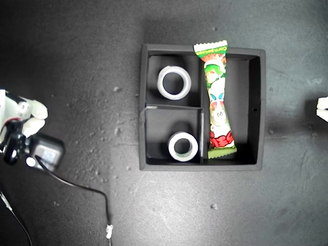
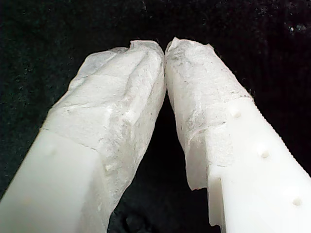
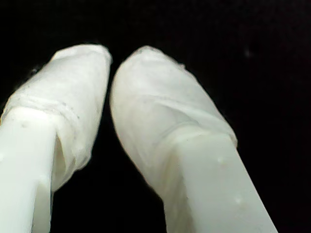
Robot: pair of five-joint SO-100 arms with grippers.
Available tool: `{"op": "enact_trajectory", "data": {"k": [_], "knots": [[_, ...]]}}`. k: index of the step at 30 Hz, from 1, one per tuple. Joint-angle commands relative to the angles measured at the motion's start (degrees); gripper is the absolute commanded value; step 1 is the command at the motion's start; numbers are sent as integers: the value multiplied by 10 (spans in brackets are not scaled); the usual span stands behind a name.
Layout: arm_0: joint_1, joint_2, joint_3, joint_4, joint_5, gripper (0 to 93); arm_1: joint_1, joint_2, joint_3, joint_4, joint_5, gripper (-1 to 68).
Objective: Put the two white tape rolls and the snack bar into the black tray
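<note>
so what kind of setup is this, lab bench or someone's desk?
Probably a robot test bench: a bare, scuffed dark tabletop, one arm with a camera and trailing cable at the exterior view's left, and a black tray of staged items.

Gripper: my second gripper [image 3: 111, 63], two white fingers wrapped in white tape at the tips.
Jaws: tips close together, narrow dark gap between them, nothing held.
Background: plain dark surface, no object in sight.
</note>
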Motion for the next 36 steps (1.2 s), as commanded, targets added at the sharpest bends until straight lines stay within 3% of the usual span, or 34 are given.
{"op": "enact_trajectory", "data": {"k": [1,6,12,16,22,28,36], "knots": [[16,98,60,-7,-8,0,-29,4,6,16,-38,-2],[4,333,167,67,14,1,-48,4,6,18,-35,0],[8,339,192,66,-12,2,-57,-2,6,48,-101,0],[0,339,192,69,67,3,-30,4,6,63,-201,0],[-5,339,192,74,86,3,-5,4,6,81,-190,0],[-5,339,192,115,25,3,2,4,6,88,-178,0],[3,339,192,115,20,3,1,4,6,88,-178,0]]}}
